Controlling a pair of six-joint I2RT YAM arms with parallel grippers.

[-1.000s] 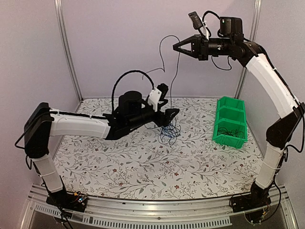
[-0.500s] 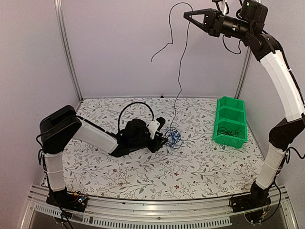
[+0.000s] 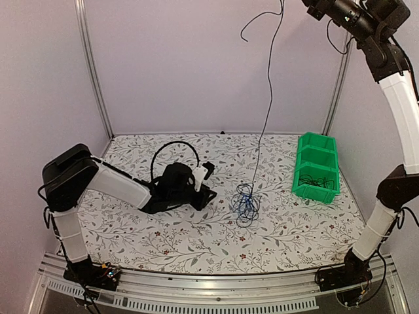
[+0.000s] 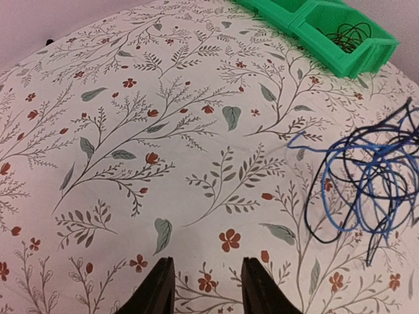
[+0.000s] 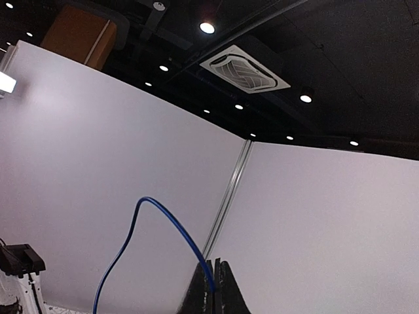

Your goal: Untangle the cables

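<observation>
The cables lie as a small blue and black tangle on the floral table; in the left wrist view the tangle is at the right edge. One thin cable rises taut from the tangle to the top of the frame. My right gripper is raised high, its fingertips above the top view's edge, and is shut on this blue cable. My left gripper is low over the table just left of the tangle, open and empty.
A green bin stands at the right of the table with black cables in its near compartment; it also shows in the left wrist view. Metal frame posts stand at the back corners.
My right gripper has risen out of the top of the view, drawing the cable up. The tangle has shifted right and nearer. My left gripper has dropped and drawn back left, away from the tangle.
</observation>
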